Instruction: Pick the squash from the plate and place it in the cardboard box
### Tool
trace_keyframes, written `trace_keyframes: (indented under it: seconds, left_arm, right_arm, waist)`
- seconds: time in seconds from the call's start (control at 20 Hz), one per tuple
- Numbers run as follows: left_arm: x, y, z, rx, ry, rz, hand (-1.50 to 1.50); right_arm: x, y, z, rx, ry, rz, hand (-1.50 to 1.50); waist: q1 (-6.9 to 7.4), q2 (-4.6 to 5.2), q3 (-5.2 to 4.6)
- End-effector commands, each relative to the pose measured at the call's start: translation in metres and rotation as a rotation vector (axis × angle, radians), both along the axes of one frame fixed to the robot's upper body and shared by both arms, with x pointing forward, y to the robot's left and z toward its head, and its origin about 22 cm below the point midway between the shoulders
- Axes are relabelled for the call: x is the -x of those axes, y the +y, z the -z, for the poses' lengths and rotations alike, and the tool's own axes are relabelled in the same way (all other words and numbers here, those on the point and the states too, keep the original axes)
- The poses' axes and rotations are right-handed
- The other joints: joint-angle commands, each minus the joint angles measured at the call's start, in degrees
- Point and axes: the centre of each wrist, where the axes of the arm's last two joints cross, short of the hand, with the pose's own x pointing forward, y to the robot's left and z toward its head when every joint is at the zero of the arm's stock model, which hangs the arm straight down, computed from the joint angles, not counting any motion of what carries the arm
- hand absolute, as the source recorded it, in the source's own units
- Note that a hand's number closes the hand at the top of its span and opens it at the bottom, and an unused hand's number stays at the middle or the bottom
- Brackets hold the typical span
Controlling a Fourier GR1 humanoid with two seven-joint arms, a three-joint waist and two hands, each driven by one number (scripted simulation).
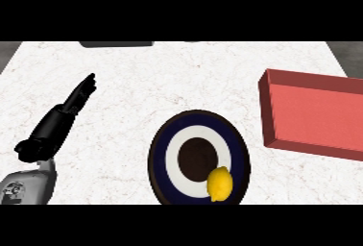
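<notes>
Head view: squash (pixel 220 184) sits on plate (pixel 162 144), lower-right rim side. Red box (pixel 319 120) up-right of plate, apart. Left hand (pixel 60 120) left of plate, fingers straight, holding nothing. Right hand not visible. Approach squash from above; lift before crossing box wall.

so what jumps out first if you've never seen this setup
The eye goes first to the yellow squash, lying on the lower right rim of the dark blue and white ringed plate at the middle of the marble counter. Next is the red box, open-topped, at the right edge. The left hand shows at the left, fingers straight, holding nothing.
</notes>
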Motion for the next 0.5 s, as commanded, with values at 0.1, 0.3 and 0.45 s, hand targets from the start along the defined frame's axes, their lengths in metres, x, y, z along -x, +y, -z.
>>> trace_keyframes:
  seconds: [0.1,0.3,0.45]
  left_arm:
    - [0.0,0.005,-0.008,-0.019,-0.015,-0.002,0.0]
    - [0.005,-0.002,0.004,-0.008,-0.026,0.018,0.0]
    - [-0.011,0.005,-0.008,-0.005,-0.008,0.035,0.0]
  right_arm:
    - [0.005,-0.021,-0.025,-0.277,0.055,0.247,1.5]
    - [-0.016,-0.04,-0.037,-0.347,0.055,0.408,1.5]
    - [-0.048,-0.055,-0.054,-0.394,0.068,0.485,1.5]
  waist:
    - [-0.03,0.21,0.0]
    - [1.36,0.45,-0.09]
    - [2.19,0.6,-0.08]
